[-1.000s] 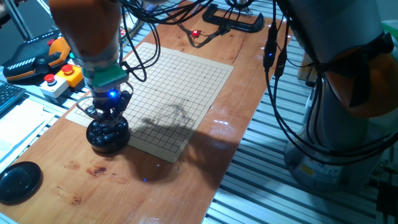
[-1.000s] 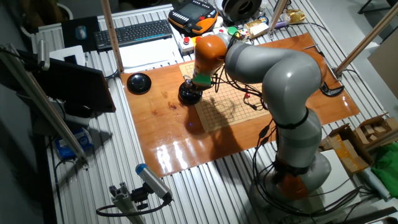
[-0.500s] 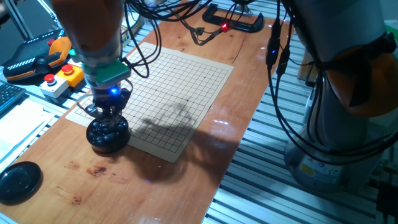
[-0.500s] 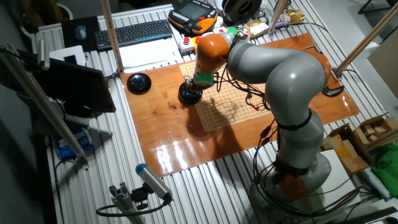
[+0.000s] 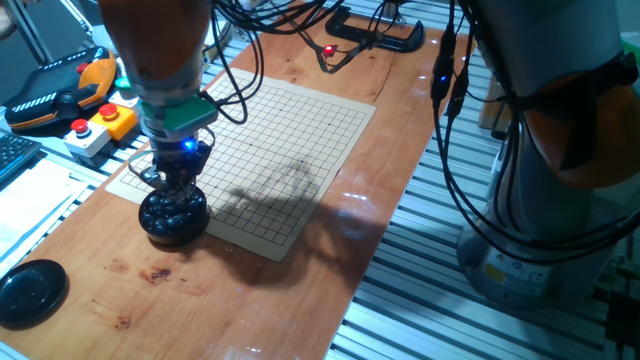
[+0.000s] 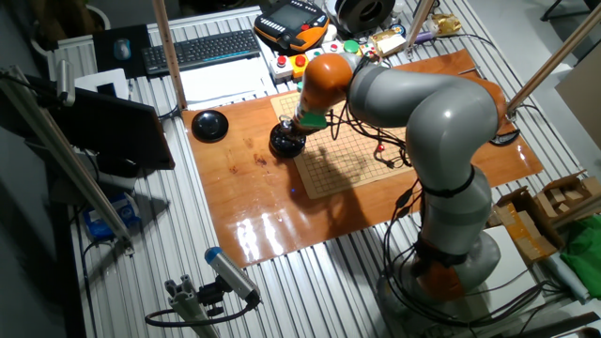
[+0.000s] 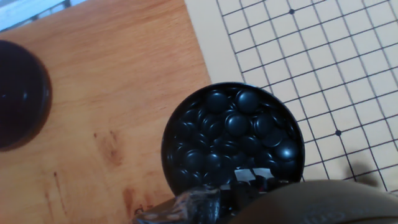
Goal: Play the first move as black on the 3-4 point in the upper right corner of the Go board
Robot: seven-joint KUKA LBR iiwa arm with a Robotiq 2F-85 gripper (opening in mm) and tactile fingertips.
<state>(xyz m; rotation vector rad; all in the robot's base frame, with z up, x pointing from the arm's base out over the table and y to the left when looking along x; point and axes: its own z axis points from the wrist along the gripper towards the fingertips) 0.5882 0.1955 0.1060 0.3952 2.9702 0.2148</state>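
Observation:
A round black bowl (image 5: 172,218) (image 6: 286,142) (image 7: 233,140) full of glossy black stones stands on the wooden table at an edge of the Go board (image 5: 265,150) (image 6: 362,155) (image 7: 323,68). My gripper (image 5: 176,190) (image 6: 288,130) (image 7: 249,179) points straight down, its fingertips at the heap of stones. The fingers look close together, but the tips merge with the dark stones, so whether they hold a black stone is hidden. No stone lies on the grid. The 3-4 point is a bare crossing like its neighbours.
The bowl's black lid (image 5: 30,290) (image 6: 208,124) (image 7: 18,93) lies on the table away from the board. A pendant and button box (image 5: 95,125) sit beyond the board's edge, a keyboard (image 6: 202,47) further off. Cables hang over the board's far end.
The hand has lifted slightly and shifted a little toward the board, still over the bowl. The bowl, board and lid have not moved.

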